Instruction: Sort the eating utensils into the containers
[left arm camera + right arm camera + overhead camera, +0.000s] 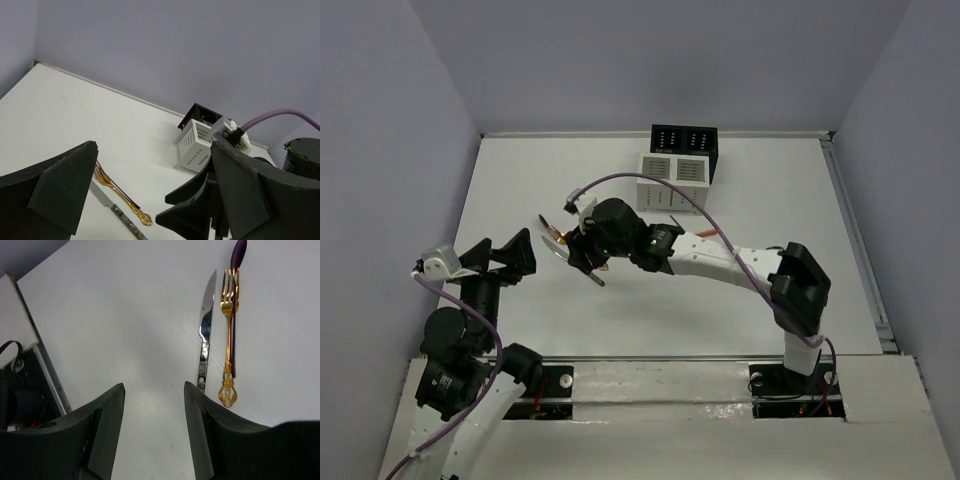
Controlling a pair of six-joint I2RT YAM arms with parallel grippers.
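Jaws spread and empty, the right gripper (153, 386) and left gripper (154, 146) hang near a knife (205, 347), gold fork (228, 340) and purple spoon (238, 255) lying side by side.

Nothing written can be read in any view: no label, brand, number or sign. The small marks down the handle of the silver knife (204, 340), which lies on the tabletop just ahead of the right fingers (107, 430), are too fine to tell as letters. The pale spots on the black bins (682, 139) form a dotted pattern, not characters.
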